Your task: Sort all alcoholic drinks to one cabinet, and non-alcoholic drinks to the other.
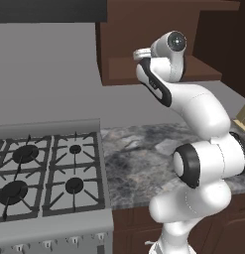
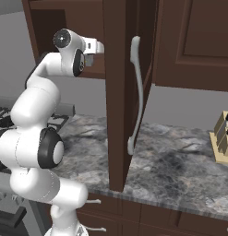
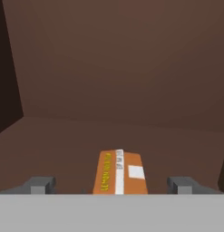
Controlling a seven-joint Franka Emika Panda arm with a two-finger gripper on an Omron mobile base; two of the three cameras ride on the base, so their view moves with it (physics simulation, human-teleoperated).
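— Since the hand is reaching into the open cabinet point(image 1: 158, 67), what lies nearest the camera?

— The fingers point(image 3: 112, 185), spread wide, one grey tip at each side of the hand view. Between them, touching neither tip as far as I can see, is the small orange drink carton, with a white stripe and yellow lettering. It appears to rest on the cabinet's brown floor, though the bottom of it is hidden.

— So it has hold of nothing?

— Nothing. There is clear space on both sides of the carton.

— How would that carton handle, if it had to be picked up again?

— I'd judge it light and stiff, with a smooth, rather slippery wall. It would be best taken across the middle of its body, squarely, so it doesn't twist or tip.

— And farther off?

— Behind the carton the floor runs back to the plain brown rear wall. From the base views, the arm is raised high into that cabinet, above the speckled stone bench point(image 2: 180, 161). The cabinet's tall door point(image 2: 117, 92) hangs open, with its long curved silver handle point(image 2: 137, 92). A stove point(image 1: 44, 168) stands to the left, and a knife block point(image 2: 222, 138) stands at the far right.
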